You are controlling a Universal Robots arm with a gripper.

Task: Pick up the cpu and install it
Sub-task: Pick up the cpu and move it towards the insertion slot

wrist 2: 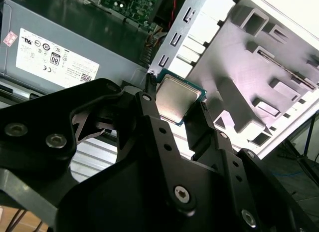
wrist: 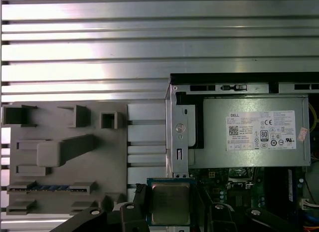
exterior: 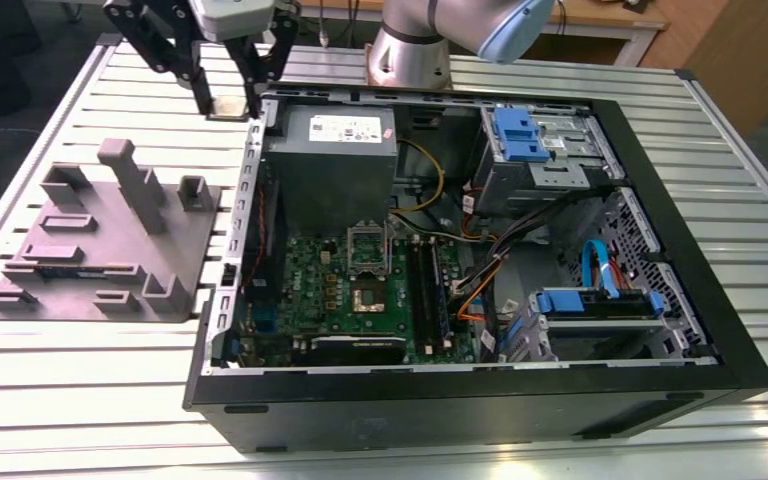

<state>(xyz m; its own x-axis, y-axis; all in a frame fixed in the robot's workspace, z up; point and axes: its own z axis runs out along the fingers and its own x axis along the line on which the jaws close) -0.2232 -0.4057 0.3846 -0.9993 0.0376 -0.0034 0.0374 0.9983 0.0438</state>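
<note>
Pinching the one cpu (wrist 2: 177,100) by opposite edges, the gripper's (exterior: 233,98) two fingers (wrist 2: 202,129) are holding it flat, metal top up, probably to keep it level for seating; it is hanging clear of the tabletop (exterior: 77,390) at the rim of the one open case (exterior: 491,405), near the power supply (exterior: 337,150), with one grey fixture (exterior: 91,250) beside the case and the one socket (exterior: 368,292) well apart.

We see bright, even light from above; glare washes out the table (wrist: 149,47) slats in first wrist view. Case (exterior: 491,405) inside is dimmer w/ soft shadows.
</note>
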